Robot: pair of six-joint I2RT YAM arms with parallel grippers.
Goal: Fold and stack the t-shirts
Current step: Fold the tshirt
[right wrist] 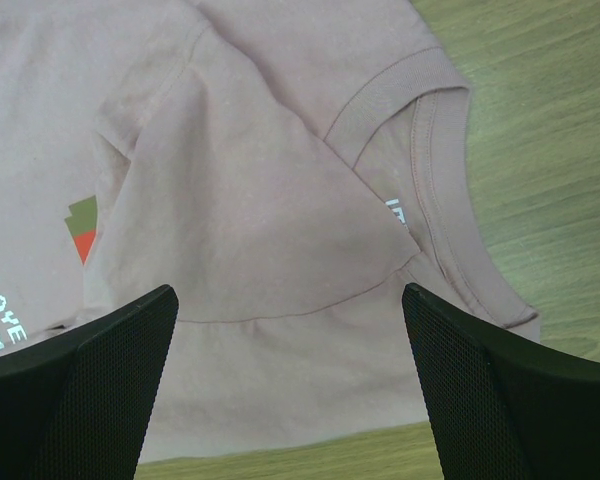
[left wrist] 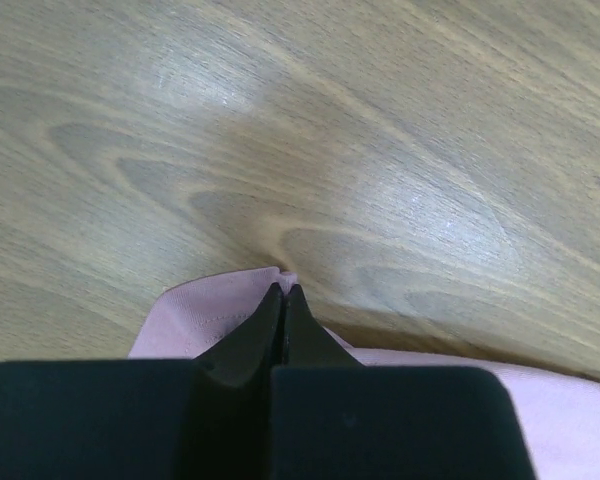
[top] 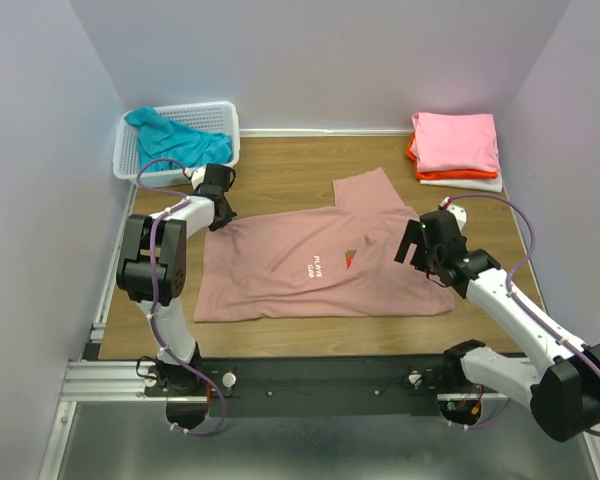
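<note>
Basket of white lattice at the back left holds a teal t-shirt, while on the wooden table the spread dusty-pink t-shirt is pinched at one edge by the left gripper, fingers closed — the right gripper hangs wide open over its collar, empty.

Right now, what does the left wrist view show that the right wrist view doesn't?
Only the left wrist view: the left gripper shut, its tips pinching one corner of the shirt.
Only the right wrist view: the right gripper open over the shirt, with the collar, a folded-over flap and the print in sight.
Both: the same dusty-pink shirt lying on the wooden table.
</note>
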